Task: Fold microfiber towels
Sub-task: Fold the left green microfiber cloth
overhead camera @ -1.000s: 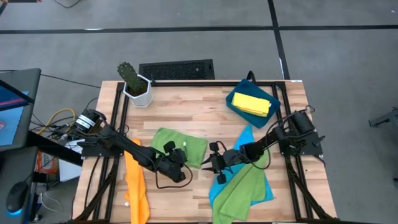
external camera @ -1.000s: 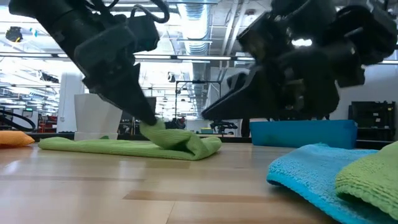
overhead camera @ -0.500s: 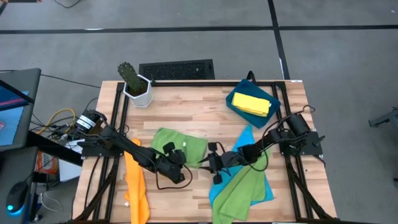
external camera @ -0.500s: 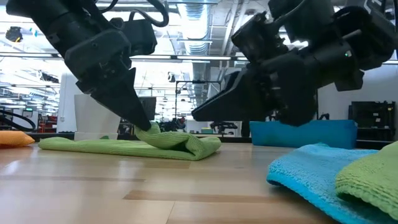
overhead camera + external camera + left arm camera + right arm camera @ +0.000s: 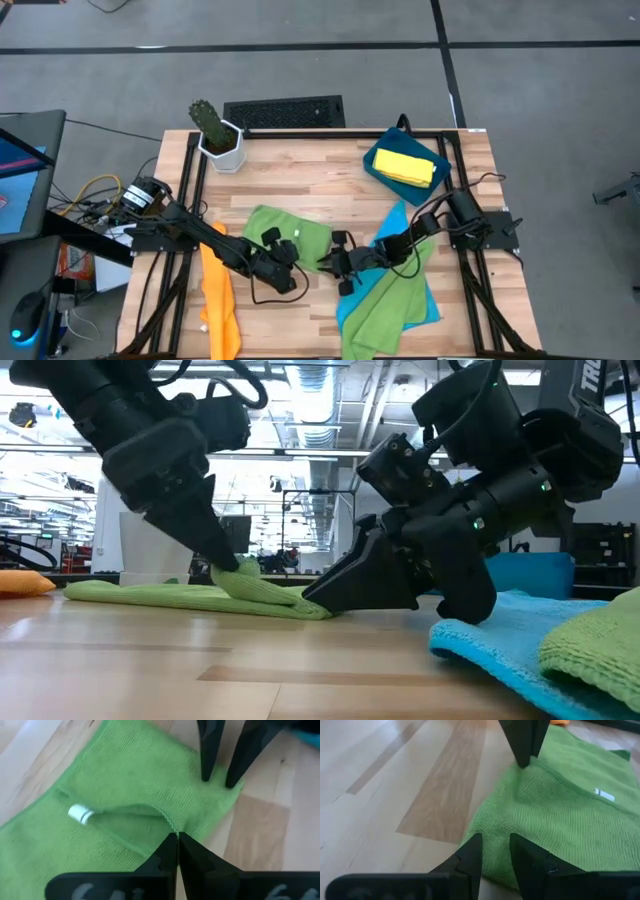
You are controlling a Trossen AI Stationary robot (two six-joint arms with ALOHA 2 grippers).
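We see green towel mid-bench, flat, near edge folded over, white tag showing. Left gripper fingers pinch fold; right gripper fingers slightly spread at corner.

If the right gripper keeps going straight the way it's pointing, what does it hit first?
Most likely the near corner of the green towel, which the right gripper already has between its part-open jaws. Beyond that is the left gripper, pinching the same towel.

Nubby green cloth towel on smooth wooden table
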